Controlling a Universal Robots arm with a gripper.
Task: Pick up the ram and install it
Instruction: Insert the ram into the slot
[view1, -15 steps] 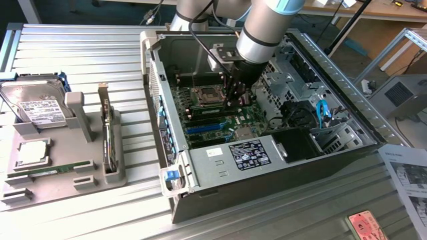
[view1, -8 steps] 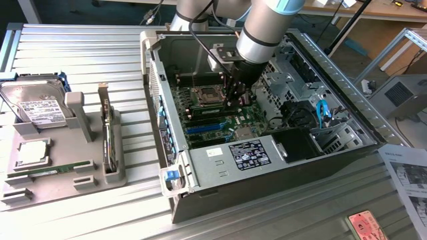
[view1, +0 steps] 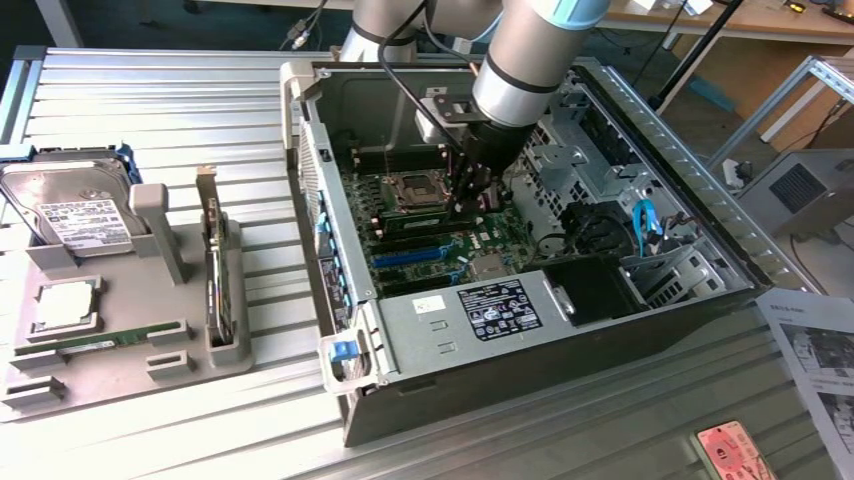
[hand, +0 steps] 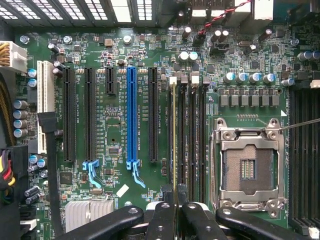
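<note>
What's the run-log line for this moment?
gripper: shut on ram | position: over memory slots beside CPU socket | seated: cannot tell

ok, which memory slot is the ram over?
The outermost slot, farthest from the CPU socket, next to the black expansion slot; the ram in the gripper runs along it.

A ribbed aluminium table (view1: 160, 110) bears an open computer case (view1: 441, 390). At the exterior view's left of the case sits a grey parts tray (view1: 80, 385); at its right, a printed sheet (view1: 817, 360) and a pink card (view1: 734, 450).
</note>
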